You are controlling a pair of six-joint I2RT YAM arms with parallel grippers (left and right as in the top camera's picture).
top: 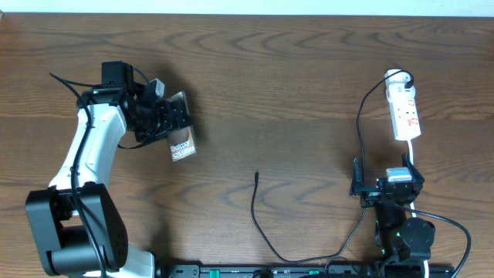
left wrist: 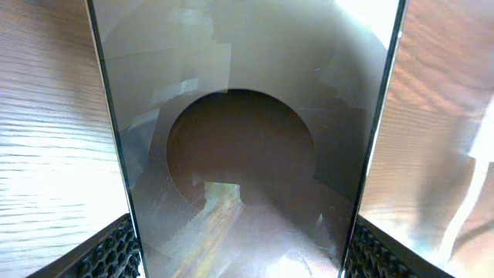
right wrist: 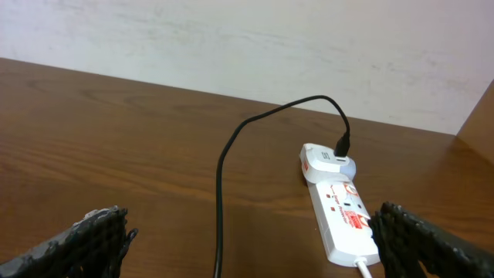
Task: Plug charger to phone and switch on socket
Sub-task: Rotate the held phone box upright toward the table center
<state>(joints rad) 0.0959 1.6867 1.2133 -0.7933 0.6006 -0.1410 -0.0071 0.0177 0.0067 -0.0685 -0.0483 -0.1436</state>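
Note:
The phone (top: 182, 145) is tilted up off the left part of the table, and my left gripper (top: 171, 120) is shut across its middle. In the left wrist view its glossy dark face (left wrist: 247, 116) fills the space between my fingers (left wrist: 116, 251), both pads pressed on its edges. The charger's black cable (top: 266, 239) loops along the front, and its plug tip (top: 257, 175) lies loose mid-table. The white socket (top: 405, 112) lies at the far right, with the cable's other end in its plug head. Just in front of the socket (right wrist: 343, 216), my right gripper (top: 386, 185) stands open and empty.
The socket's white cord (top: 411, 158) runs toward the right arm base. The cable (right wrist: 220, 193) crosses the wood between my right fingers (right wrist: 100, 239). A pale wall rises behind the table's far edge.

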